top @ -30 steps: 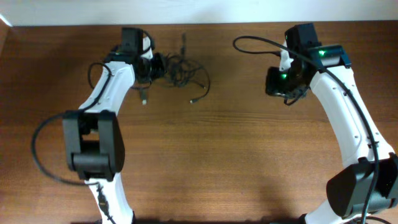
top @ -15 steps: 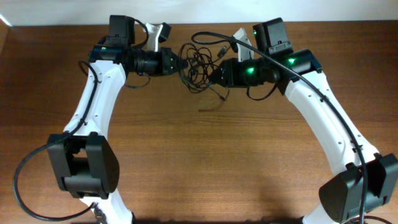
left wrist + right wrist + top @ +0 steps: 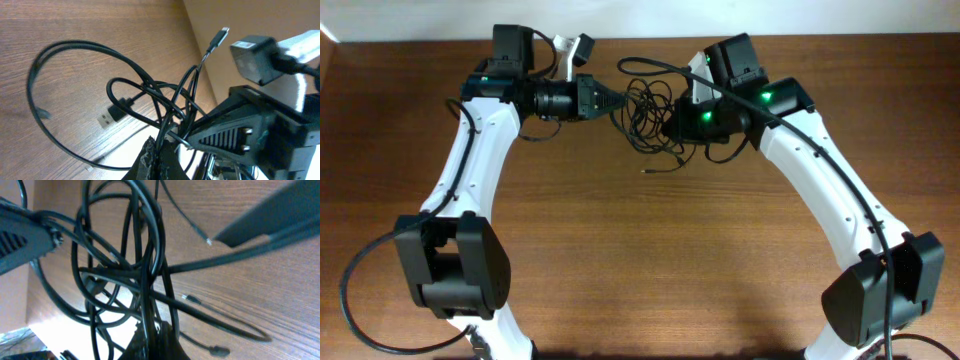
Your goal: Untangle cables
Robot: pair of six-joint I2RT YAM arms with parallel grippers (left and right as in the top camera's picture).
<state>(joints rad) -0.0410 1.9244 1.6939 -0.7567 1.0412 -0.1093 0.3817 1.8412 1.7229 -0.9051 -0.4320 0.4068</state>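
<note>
At the left gripper [image 3: 160, 151]: clamped tight on a few strands of the cables [image 3: 150, 95], rough dark faces meeting around them. Likewise at the right gripper [image 3: 153, 330]: pinched narrow on a bundle of cords running up between its tips. Strung between the two, above the far part of the wooden table [image 3: 650, 250], with one loose end [image 3: 643, 171] trailing down to the wood.

Best done slowly: draw apart gently and sideways, watch which loop tightens, ease off before the knot cinches. Probably worth re-gripping a single cord near a free plug rather than dragging the whole clump.

Thin, round, glossy black cords, limp yet springy, crossing in overlapping loops. Flat metallic USB plug [image 3: 107, 118] hanging close to the wood; smaller slim connector [image 3: 220, 36] sticking up on a stiff tail. Matte brown grain beneath.
</note>
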